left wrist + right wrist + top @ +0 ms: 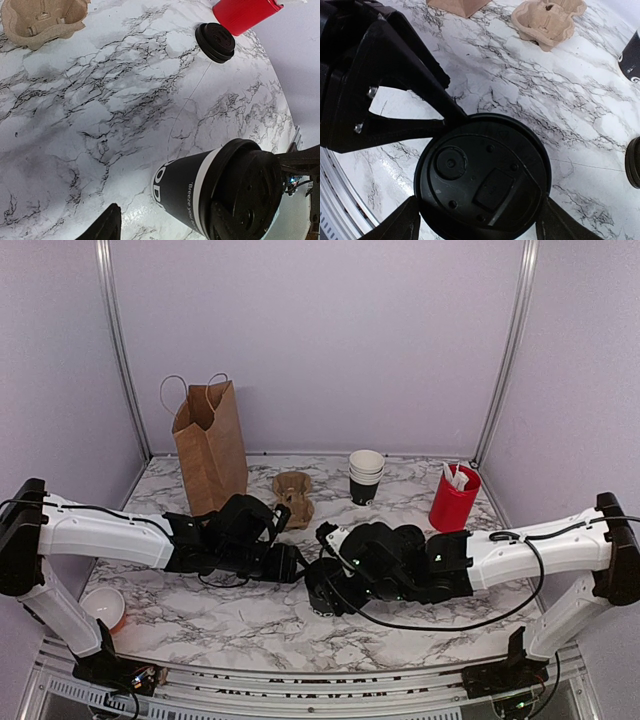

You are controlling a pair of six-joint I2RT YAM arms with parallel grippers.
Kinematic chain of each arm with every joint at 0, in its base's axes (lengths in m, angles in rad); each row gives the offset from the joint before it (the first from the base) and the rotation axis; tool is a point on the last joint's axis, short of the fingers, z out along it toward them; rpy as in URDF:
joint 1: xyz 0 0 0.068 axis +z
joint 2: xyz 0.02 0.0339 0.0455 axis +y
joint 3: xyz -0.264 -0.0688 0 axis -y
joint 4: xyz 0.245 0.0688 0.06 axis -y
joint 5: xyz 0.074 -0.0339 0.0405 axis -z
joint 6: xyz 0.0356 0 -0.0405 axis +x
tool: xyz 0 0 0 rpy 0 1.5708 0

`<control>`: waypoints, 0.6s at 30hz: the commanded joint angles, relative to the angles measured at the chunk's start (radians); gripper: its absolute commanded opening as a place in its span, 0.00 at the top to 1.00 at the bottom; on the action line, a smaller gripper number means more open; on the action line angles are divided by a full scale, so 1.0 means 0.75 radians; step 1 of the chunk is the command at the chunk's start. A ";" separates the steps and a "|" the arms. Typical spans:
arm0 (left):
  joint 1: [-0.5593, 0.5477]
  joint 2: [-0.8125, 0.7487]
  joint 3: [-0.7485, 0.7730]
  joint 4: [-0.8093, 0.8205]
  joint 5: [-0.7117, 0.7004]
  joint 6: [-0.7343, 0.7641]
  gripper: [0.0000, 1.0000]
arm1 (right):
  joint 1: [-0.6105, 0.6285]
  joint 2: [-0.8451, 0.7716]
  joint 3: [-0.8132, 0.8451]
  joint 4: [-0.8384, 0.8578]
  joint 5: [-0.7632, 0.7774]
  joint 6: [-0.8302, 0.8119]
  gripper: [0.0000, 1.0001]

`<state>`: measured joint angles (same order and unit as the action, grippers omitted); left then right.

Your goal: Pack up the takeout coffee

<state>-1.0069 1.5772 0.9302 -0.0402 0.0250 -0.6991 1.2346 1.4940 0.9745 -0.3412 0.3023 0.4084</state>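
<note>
The takeout coffee (322,593), a black paper cup with a white band and a black lid, stands upright on the marble table near the front centre. In the right wrist view I look down on its lid (482,185). My right gripper (480,202) is shut on it, one finger against each side of the lid. My left gripper (295,565) is open just left of the cup. One of its fingers (455,115) rests against the lid's rim. Its other finger (107,226) stands apart from the cup wall (190,187).
A brown paper bag (210,445) stands open at the back left, with a cardboard cup carrier (294,495) beside it. A stack of lidless cups (366,476) and a red cup (453,498) stand behind. A loose black lid (215,42) lies flat. A white bowl (103,606) sits front left.
</note>
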 commanded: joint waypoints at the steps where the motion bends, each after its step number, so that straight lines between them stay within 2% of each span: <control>1: 0.005 0.075 -0.036 -0.265 -0.056 0.026 0.40 | 0.012 0.120 -0.123 -0.204 -0.043 0.052 0.25; 7: 0.005 0.069 -0.027 -0.267 -0.053 0.031 0.40 | 0.038 0.139 -0.133 -0.196 -0.030 0.105 0.26; 18: 0.005 0.034 0.044 -0.309 -0.058 0.059 0.40 | -0.037 0.012 0.025 -0.221 -0.091 0.125 0.25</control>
<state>-1.0073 1.5780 0.9665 -0.0921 0.0208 -0.6891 1.2274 1.4956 0.9783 -0.3225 0.3088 0.4648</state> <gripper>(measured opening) 0.603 0.748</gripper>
